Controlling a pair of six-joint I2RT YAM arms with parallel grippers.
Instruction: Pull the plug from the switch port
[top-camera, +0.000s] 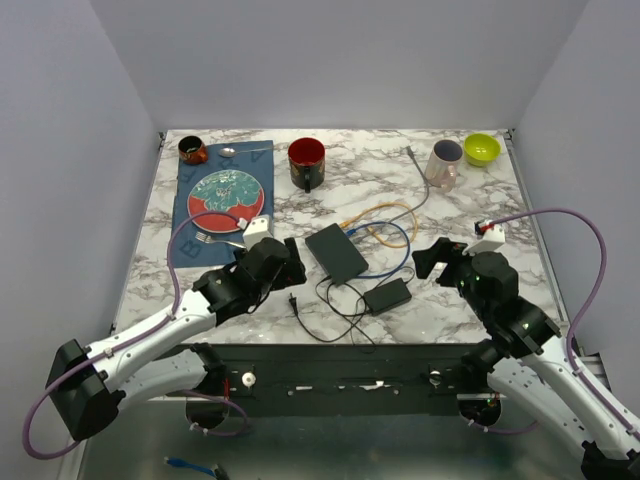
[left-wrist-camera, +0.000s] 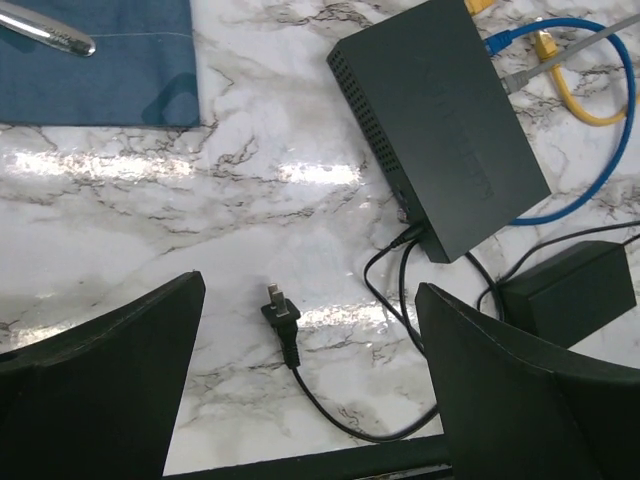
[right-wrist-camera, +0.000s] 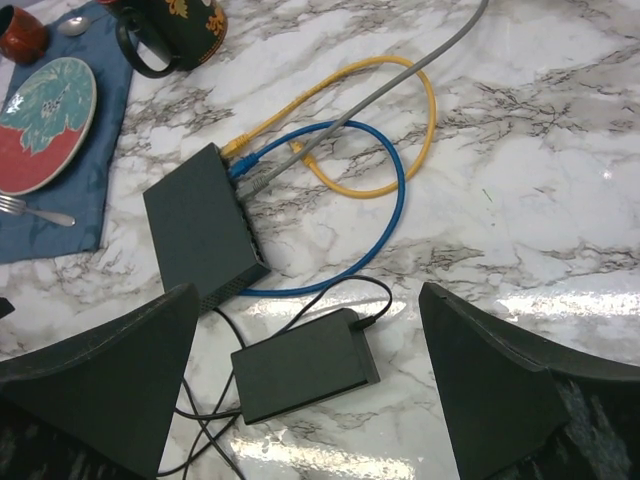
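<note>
The black switch (top-camera: 336, 252) lies flat mid-table, also in the left wrist view (left-wrist-camera: 440, 120) and the right wrist view (right-wrist-camera: 200, 230). Three cables enter its far side: a blue plug (right-wrist-camera: 241, 167), a yellow cable (right-wrist-camera: 390, 70) and a grey cable (right-wrist-camera: 400, 80). My left gripper (top-camera: 291, 262) hovers open just left of the switch, its fingers wide over bare marble (left-wrist-camera: 310, 285). My right gripper (top-camera: 432, 260) is open to the right of the switch and of the black power adapter (right-wrist-camera: 305, 365), with nothing between its fingers (right-wrist-camera: 308, 290).
A loose black mains plug (left-wrist-camera: 280, 313) and thin black cords lie near the front edge. A blue placemat (top-camera: 190, 195) with a plate (top-camera: 226, 192) and a fork sits back left. A dark mug (top-camera: 306, 160), a pink mug (top-camera: 445, 162) and a green bowl (top-camera: 481, 149) stand along the back.
</note>
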